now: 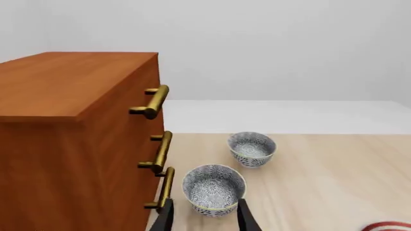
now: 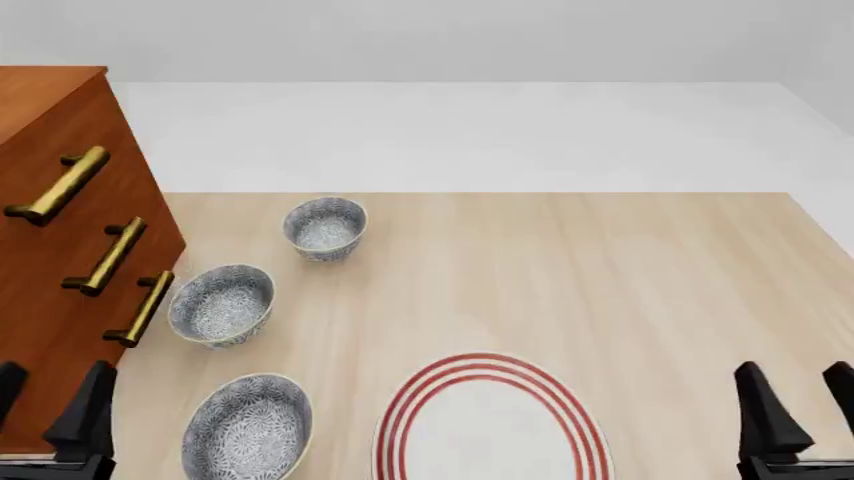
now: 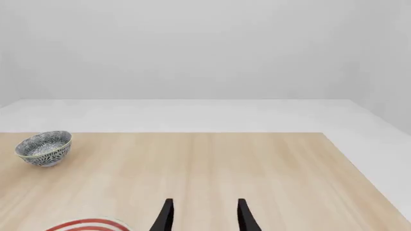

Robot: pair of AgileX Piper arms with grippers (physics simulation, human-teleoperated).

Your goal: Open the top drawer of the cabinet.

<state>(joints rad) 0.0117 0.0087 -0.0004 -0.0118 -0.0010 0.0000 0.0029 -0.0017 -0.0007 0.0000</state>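
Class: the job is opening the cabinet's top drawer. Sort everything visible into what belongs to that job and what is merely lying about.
Belongs to the job:
cabinet
top drawer, by its brass handle
left tool, nearest the cabinet

Just lying about:
three patterned bowls
red-ringed plate
right tool

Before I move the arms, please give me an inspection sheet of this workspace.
Surface: light wooden table, flat.
Job's things: cabinet at the left edge; top drawer looks shut, brass handle untouched.
Clutter: three patterned bowls upright beside the cabinet; red-ringed plate near the front.
Grippers: left pincer and right pincer both open, holding nothing, low at the near edge.
Cables: nothing seen.
Surroundings: plain white floor and wall.
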